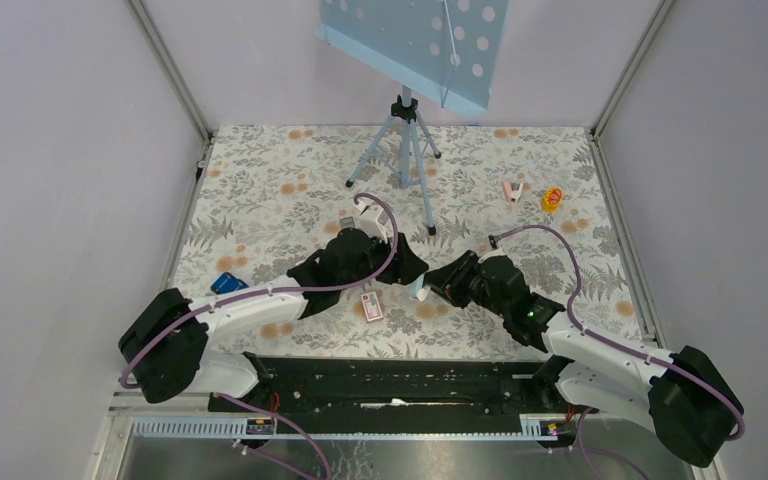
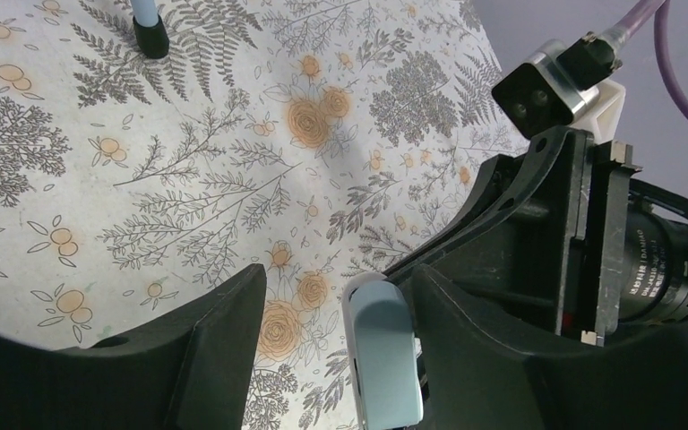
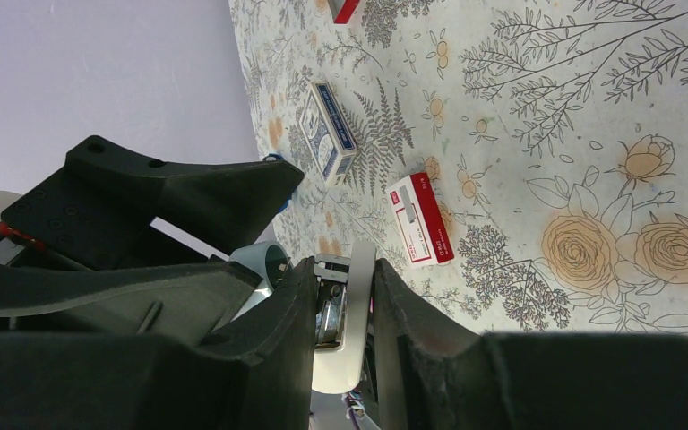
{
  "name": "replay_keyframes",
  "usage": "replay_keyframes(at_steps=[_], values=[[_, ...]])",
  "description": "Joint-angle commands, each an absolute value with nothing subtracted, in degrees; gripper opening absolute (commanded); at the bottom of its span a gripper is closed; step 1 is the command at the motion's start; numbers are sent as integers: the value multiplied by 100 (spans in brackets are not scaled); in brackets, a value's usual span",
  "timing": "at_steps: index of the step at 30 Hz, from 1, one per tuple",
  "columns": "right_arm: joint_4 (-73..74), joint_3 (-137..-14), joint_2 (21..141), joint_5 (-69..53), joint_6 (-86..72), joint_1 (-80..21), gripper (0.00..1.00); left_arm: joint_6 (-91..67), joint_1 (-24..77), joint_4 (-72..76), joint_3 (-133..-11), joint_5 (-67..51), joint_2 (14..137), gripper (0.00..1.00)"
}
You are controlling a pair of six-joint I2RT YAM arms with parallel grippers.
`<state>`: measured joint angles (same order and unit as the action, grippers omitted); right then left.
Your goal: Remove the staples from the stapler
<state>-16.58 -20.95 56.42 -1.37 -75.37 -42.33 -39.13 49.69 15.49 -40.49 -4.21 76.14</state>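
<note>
The stapler [image 1: 418,290] is held off the table at the middle, between both grippers. In the right wrist view it is a pale slim body [image 3: 356,313] with a metal inner rail [image 3: 331,305], and my right gripper [image 3: 345,309] is shut on its sides. In the left wrist view its rounded pale blue-grey end [image 2: 381,358] stands between my left gripper's [image 2: 336,358] open jaws, close to the right finger [image 2: 466,340] and well clear of the left finger [image 2: 224,340]. I cannot make out any staples; only shiny metal shows inside the rail.
A red-and-white box [image 1: 371,306] lies below the grippers, also in the right wrist view [image 3: 419,219]. A blue patterned box [image 1: 228,283] lies left. A tripod [image 1: 405,150] with a perforated board stands at the back. A small pink object [image 1: 509,190] and a yellow one [image 1: 553,199] lie far right.
</note>
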Motion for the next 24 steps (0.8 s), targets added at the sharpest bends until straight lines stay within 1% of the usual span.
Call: replay_keyframes(at_steps=[1,3,5,12,16,17,24], values=[[-1898,-2296,5589,-54,-7550,-4282,0,-3833,5043,1714,-4285,-591,7704,65],[-1899,-2301,5572,-39,-7546,-4284,0,-3837,5062,1727,-4275,-613,7736,61],[-1892,-2285,5564,-27,-7549,-4280,0,-3840,5084,1763,-4265,-649,7743,54],[-1853,-2170,5531,134,-7639,-4281,0,-3846,5094,1821,-4257,-733,7734,23],[-1511,-2173,5503,295,-7785,-4280,0,-3842,5093,1792,-4190,-705,7694,2],[-1349,-2185,5506,347,-7827,-4282,1,-3841,5096,1769,-4178,-674,7679,0],[-803,-2069,5587,547,-8321,-4283,1,-3784,5096,1625,-4096,-380,7479,0]])
